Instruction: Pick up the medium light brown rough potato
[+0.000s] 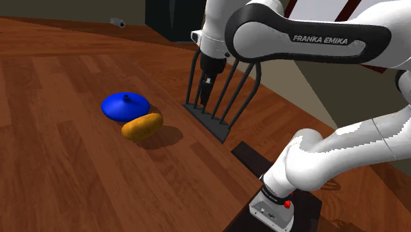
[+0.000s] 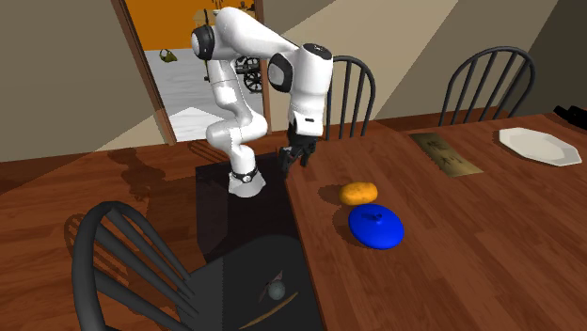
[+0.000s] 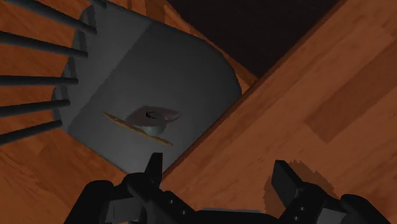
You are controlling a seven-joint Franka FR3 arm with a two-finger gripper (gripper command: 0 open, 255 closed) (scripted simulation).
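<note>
Your fingers (image 3: 286, 183) stand apart, gripping nothing | they hang over the tabletop (image 3: 318, 95) edge | orange-brown potato (image 1: 142, 126) lies on the tabletop, well apart from your fingers, just beside a blue lid (image 1: 124, 105)

the brown wood-plank counter (image 2: 489, 244) carries an orange-brown oval potato (image 2: 358, 193) lying on its side, just beside a blue domed disc (image 2: 375, 227) with a small knob on top. well apart from these two, a flat olive-brown rectangular mat (image 2: 446, 153) and a white eight-sided plate (image 2: 539, 145) lie near the counter's chair-side edge.
</note>
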